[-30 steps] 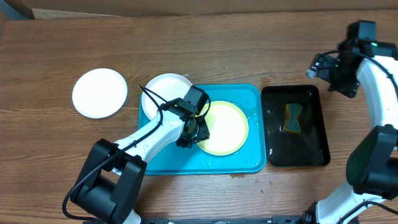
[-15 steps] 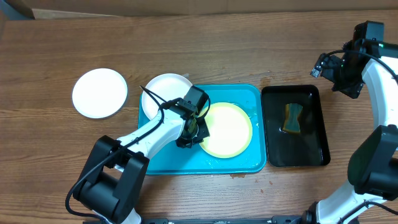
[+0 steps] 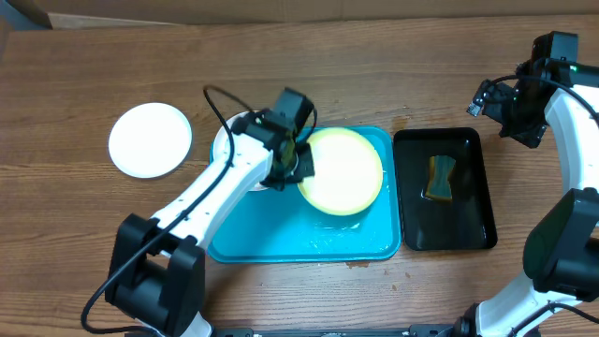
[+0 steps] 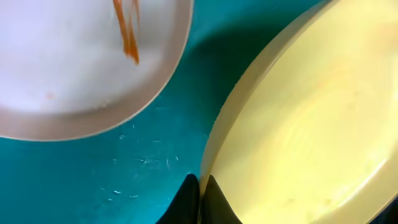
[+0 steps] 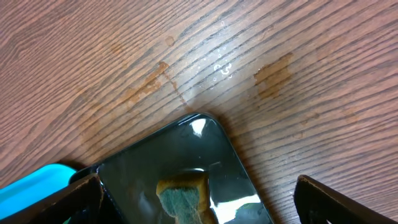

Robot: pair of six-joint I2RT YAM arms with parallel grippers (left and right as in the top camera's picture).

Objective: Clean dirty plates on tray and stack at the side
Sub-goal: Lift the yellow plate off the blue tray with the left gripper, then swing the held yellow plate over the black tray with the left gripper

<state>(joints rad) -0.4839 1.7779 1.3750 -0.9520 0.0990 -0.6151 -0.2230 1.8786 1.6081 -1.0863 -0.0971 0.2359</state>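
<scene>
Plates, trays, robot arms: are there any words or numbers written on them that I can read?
No, there is nothing to read in these pictures.
The yellow plate, the two white plates, the blue tray, the black tray and the sponge are all plain.
Only a small green light glows on the right arm; it is no letter or number.

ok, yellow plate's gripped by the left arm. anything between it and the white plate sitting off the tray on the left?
Yes. The left end effector holds the yellow plate over the tray. The dirty white plate lies at the tray's upper-left corner, on the straight line to the clean white plate, so the carry must clear it.
</scene>
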